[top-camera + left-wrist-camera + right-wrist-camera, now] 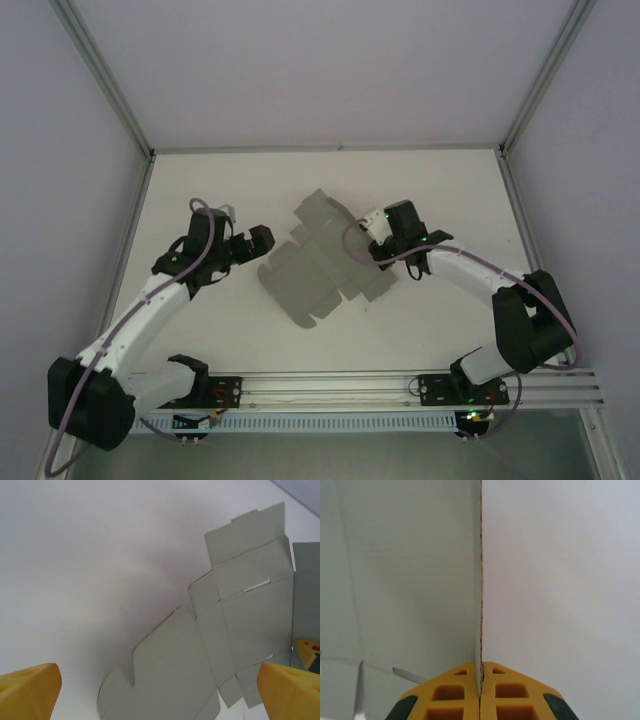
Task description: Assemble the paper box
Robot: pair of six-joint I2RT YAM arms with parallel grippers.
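At the middle of the table (450, 190) lies the paper box (318, 268), a flat sheet; the right gripper (480, 680) is closed on one flap edge; the left gripper (160, 687) hangs open at its left; I judge it light and bendy, so hold near a crease.
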